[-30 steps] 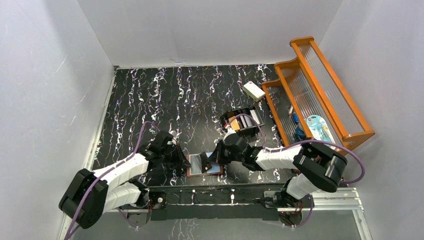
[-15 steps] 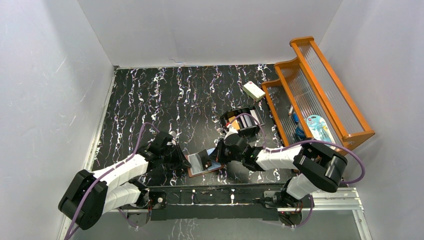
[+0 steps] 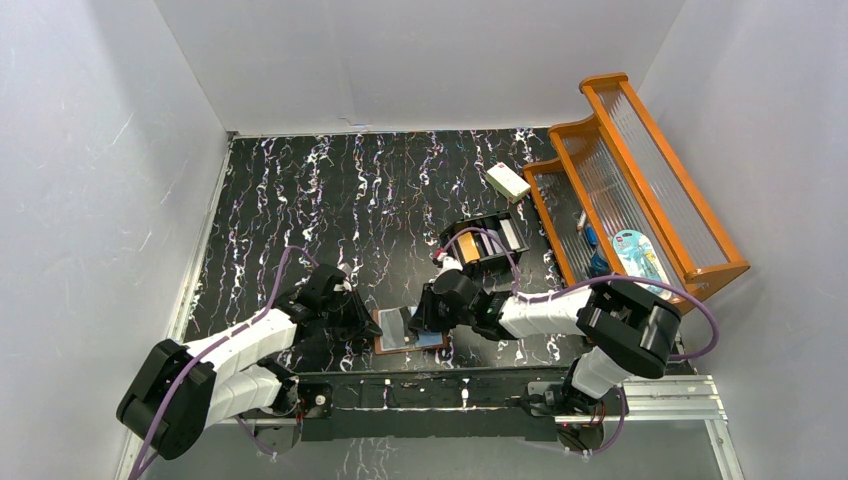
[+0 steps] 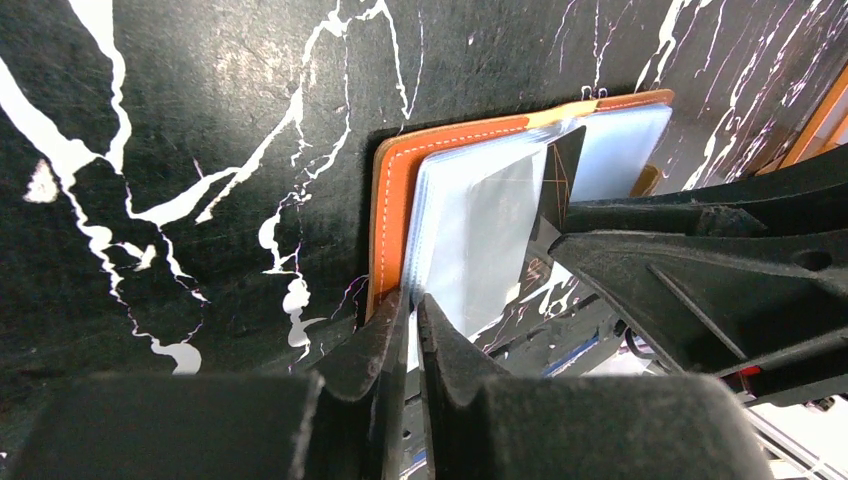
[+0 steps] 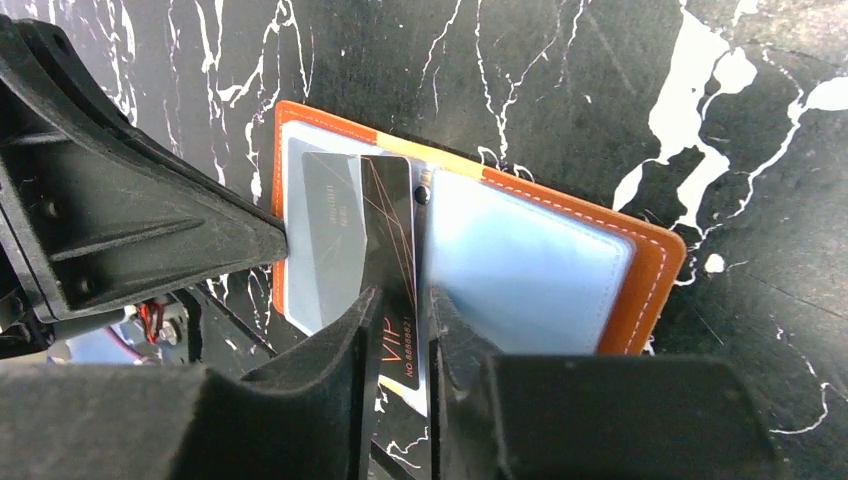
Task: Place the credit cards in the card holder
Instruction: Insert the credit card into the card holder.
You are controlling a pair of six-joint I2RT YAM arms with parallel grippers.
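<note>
Holder lay open | L grip clamped its left edge | I saw R grip fingers apart astride blk card

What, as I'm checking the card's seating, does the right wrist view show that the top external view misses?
Right wrist only: the dark card with VIP lettering, partly under a clear sleeve, its near end between the right gripper fingers. Top external only: the black compartmented box, white block and orange rack. Both: the open card holder on the marbled table, with the left gripper at its edge.
</note>
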